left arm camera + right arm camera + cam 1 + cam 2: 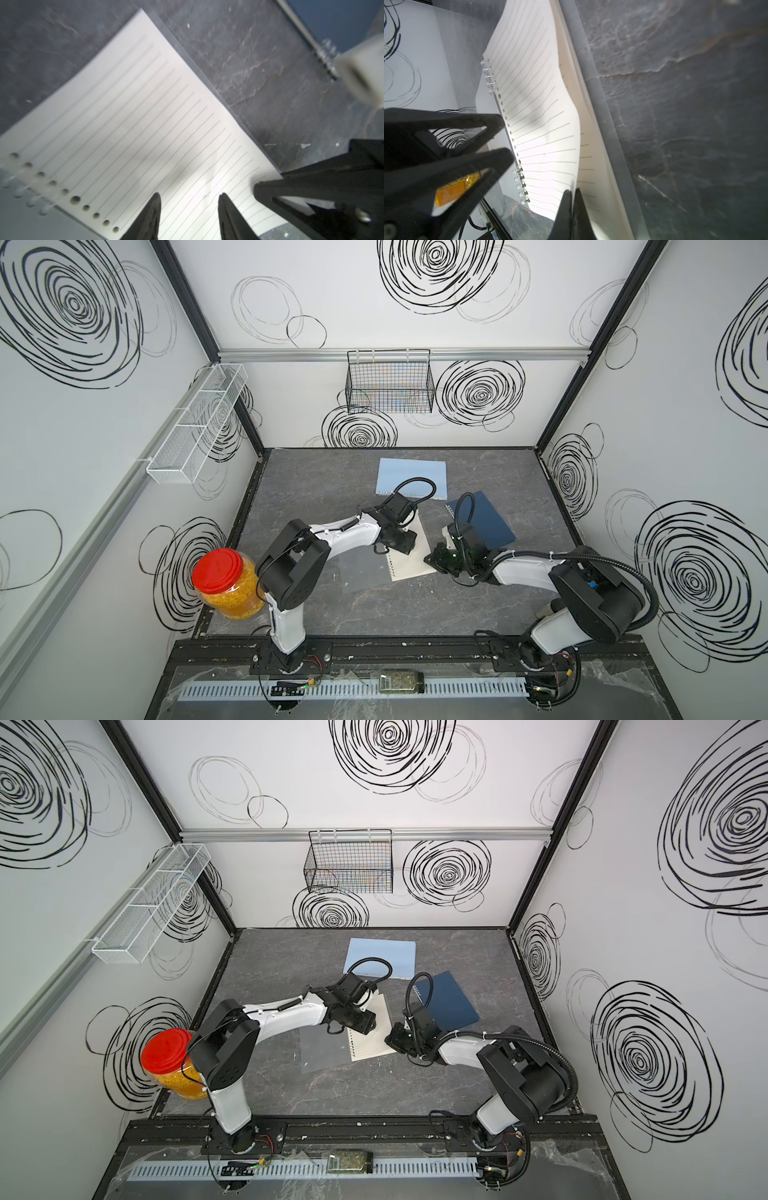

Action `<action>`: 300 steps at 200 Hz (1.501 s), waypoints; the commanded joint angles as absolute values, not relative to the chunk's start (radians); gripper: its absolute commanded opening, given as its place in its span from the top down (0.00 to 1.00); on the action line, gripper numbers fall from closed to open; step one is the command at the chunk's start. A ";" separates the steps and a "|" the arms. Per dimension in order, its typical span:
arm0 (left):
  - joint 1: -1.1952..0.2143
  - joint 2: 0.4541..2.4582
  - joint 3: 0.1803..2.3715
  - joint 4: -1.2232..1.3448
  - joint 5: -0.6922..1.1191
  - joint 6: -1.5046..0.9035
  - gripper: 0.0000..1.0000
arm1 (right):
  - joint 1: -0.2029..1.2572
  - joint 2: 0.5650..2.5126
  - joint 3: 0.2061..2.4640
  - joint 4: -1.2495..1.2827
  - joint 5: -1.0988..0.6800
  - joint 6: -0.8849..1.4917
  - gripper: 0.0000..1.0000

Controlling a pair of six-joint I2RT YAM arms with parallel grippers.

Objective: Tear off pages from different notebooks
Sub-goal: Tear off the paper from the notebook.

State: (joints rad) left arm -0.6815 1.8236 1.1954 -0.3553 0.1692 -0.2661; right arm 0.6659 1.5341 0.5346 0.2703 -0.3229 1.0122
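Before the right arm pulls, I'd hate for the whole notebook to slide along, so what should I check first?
1. Right gripper shut on the page at its edge: ok.
2. Page lifted off the open notebook beneath: ok, it arches up.
3. Left gripper pinning the open notebook: cannot tell; its jaws stand open over the paper, contact unclear.
4. Page free of the rings: not ok, it looks threaded at both ring groups.
5. Navy notebook apart from the page: ok, a strip of table shows between them.
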 commanded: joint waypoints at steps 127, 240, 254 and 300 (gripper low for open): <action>-0.446 1.739 1.046 -0.337 0.069 -0.281 0.53 | 0.672 1.589 0.590 0.345 -0.370 0.955 0.51; -0.447 1.843 1.113 -0.357 0.045 -0.248 0.68 | 0.608 1.682 0.692 0.344 -0.425 0.884 0.38; -0.447 1.857 1.121 -0.361 0.046 -0.243 0.69 | 0.601 1.699 0.715 0.334 -0.435 0.863 0.37; -0.454 1.905 1.171 -0.379 0.043 -0.218 0.76 | 0.585 1.767 0.823 0.271 -0.468 0.774 0.37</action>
